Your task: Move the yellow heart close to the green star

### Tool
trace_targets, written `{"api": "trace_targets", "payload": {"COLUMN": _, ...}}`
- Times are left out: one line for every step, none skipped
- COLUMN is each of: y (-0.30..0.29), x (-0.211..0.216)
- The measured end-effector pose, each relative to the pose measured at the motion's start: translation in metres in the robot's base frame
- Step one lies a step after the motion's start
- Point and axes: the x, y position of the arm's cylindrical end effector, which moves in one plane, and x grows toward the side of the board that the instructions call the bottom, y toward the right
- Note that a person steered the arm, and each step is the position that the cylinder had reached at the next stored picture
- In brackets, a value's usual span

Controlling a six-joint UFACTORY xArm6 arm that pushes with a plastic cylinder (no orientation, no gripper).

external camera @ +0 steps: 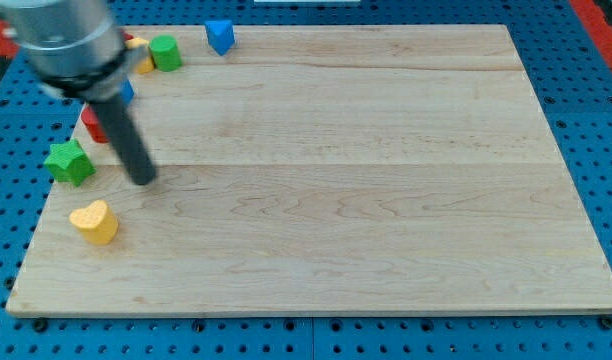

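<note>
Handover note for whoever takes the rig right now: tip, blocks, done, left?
My tip: on the board, touching no block, up and to the view's right of the yellow heart, right of the green star.
Heart: near the board's bottom-left corner, below the star with a clear gap.
Star: at the left edge. Red block sits just above it, partly hidden by the rod.
Done: heart not yet beside the star.
Left: probably get under the heart and push it up toward the star.

yellow heart (94, 221), green star (69, 161), blue block (220, 36), pale wood board (366, 170)
</note>
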Motion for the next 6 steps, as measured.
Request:
{"api": "trace_targets", "payload": {"y": 0.044, "x": 0.066}}
{"api": "trace_targets", "payload": {"y": -0.014, "x": 0.089}}
{"api": "trace_targets", "payload": {"y": -0.076, "x": 0.081}}
{"api": "trace_targets", "payload": {"y": -0.081, "x": 0.08}}
{"api": "trace_targets", "payload": {"y": -0.087, "x": 0.064}}
{"api": "trace_targets", "payload": {"y": -0.022, "x": 0.055}}
